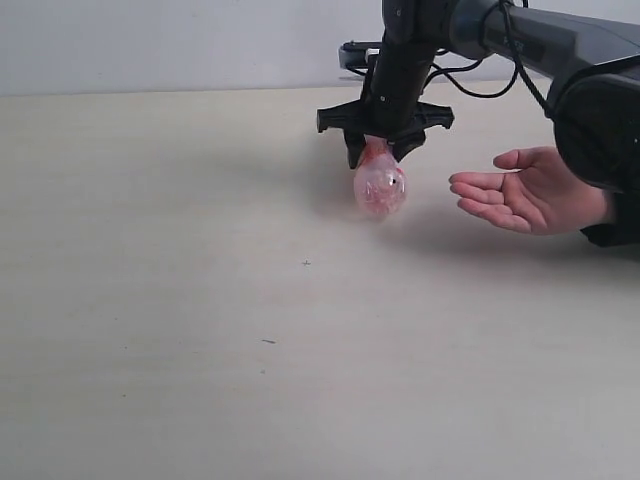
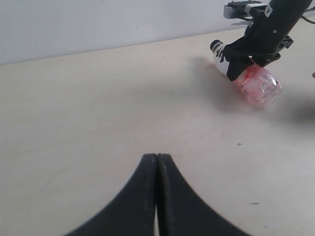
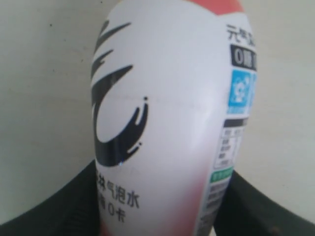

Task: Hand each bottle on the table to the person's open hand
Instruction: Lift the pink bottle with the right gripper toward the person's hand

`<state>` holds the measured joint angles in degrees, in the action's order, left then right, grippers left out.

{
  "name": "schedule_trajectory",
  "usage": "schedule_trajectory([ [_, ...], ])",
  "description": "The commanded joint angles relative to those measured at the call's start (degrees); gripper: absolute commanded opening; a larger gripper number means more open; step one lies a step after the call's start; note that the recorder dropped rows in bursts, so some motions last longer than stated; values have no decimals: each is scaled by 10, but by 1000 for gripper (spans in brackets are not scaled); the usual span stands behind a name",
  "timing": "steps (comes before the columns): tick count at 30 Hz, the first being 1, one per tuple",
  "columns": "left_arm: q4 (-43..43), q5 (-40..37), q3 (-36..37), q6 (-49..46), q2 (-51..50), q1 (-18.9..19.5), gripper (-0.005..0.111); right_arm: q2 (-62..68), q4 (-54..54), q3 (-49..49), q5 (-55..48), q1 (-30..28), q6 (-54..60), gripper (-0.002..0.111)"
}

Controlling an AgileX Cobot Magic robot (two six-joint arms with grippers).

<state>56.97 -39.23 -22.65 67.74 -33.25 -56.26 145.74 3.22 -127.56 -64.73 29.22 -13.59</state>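
Nearest me the table [image 1: 200, 380] lies bare apart from a few dark specks; no other bottle shows in any view. The left end effector [image 2: 156, 160] hangs high over that stretch with its fingers pressed together on nothing, well apart from the work, presumably parked so that it does not crowd the handover. Further back the pink bottle [image 1: 380, 188] lies on its side on the table, base toward me, black cap [image 2: 215, 45] pointing away toward the wall [image 1: 150, 40]. The right end effector [image 1: 383, 150] reaches down over it from above, jaws standing one on each side of the white label [image 3: 162, 123], close against the body. They already press the plastic; the bottle seems to rest on the table, not lifted. Straddling the labelled part looks sensible: it is firmer than the thin pink base. Just to the right of the bottle, at about the same depth, the person's open hand [image 1: 525, 195] waits palm up, fingers slightly curled, near enough for a short carry. Judgement: grasp step in hand, transfer not yet begun.
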Motion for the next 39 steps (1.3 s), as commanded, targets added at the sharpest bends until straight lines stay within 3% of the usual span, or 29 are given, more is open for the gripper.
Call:
schedule_trajectory([
  [1,5,2,3,0,3,-3,0,-30,-3,-4,-32,1,33,0],
  [19,5,2,3,0,3,-3,0,-253,-2,4,-52,1,83,0],
  [39,5,2,3,0,3,-3,0,-565,-57,446,-52,1,97,0],
])
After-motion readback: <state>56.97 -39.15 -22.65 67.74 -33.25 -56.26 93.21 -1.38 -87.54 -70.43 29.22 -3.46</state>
